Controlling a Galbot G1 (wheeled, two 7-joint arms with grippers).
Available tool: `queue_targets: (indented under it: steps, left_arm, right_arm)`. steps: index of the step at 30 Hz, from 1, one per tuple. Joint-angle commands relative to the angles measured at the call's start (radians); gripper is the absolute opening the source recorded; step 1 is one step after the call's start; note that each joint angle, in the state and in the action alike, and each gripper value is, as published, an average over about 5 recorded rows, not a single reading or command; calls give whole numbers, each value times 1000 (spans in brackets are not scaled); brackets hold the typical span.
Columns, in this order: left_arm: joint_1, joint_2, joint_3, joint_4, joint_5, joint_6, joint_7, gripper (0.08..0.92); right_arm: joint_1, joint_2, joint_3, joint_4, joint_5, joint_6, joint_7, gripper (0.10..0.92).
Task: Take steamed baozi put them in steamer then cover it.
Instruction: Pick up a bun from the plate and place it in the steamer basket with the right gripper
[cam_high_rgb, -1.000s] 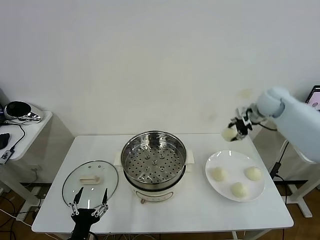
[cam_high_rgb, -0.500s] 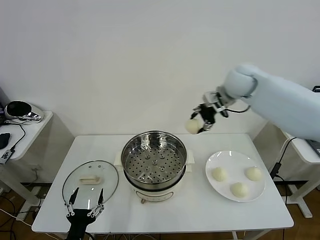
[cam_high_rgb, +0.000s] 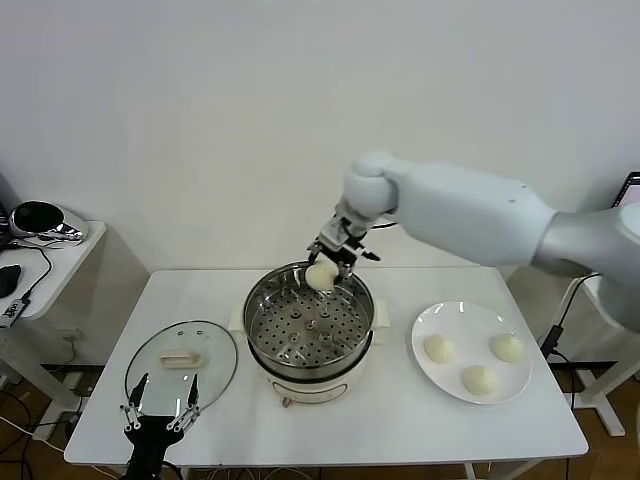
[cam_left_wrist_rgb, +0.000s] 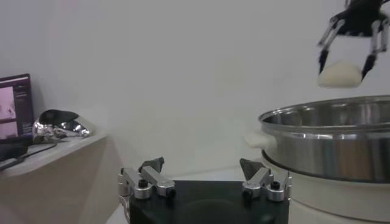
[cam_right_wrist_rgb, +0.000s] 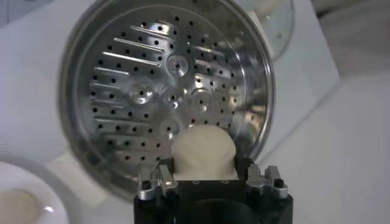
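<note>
One round cream-white dough bun (cam_high_rgb: 321, 276), clamped in the right gripper (cam_high_rgb: 326, 266), has been carried from beside the flat white plate (cam_high_rgb: 440, 378) to above the round stainless-steel steamer (cam_high_rgb: 300, 352), ready for lowering.

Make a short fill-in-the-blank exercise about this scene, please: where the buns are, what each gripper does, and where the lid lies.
1. The right gripper holds one baozi above the ____.
2. ____ baozi lie on the white plate.
3. The glass lid lies on the table, on the steamer's ____ side.
4. The left gripper is ____ and holds nothing.

Missing words: steamer; three; left; open
</note>
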Motion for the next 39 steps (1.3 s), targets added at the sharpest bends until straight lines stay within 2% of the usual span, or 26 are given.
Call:
queue_targets:
  steps: [1,18,24,27,31,36,39]
  left_arm:
    - [1,-1,-5,-3,0,-2,0,823]
    - [9,-8,-13,-10,3,-9,-5,823]
    - [14,-15,-11,-15,6,-11,-7,823]
    - [18,-18,-11,-24,6,-10,-7,823]
    - [24,-21,-10,-38,8,-8,-6,823]
    - [36,-18,-13,-59,6,-3,-4,823]
    - [44,-9,-16,-75,6,11,-1,823]
  right_arm:
    - [-57,110,-23,-121,-186,168,41,616]
    - [-153,160,36,-248,-336,293,100,630]
    - [-144,141,31,-239,-333,311,107,744]
    - [-116,115,18,-206,-269,296,105,804]
    - [-19,58,-17,-103,-60,166,84,821]
    - [160,-109,-81,130,260,-206,-1,823]
    - [239,-251,-110,269,343,-382,-25,823]
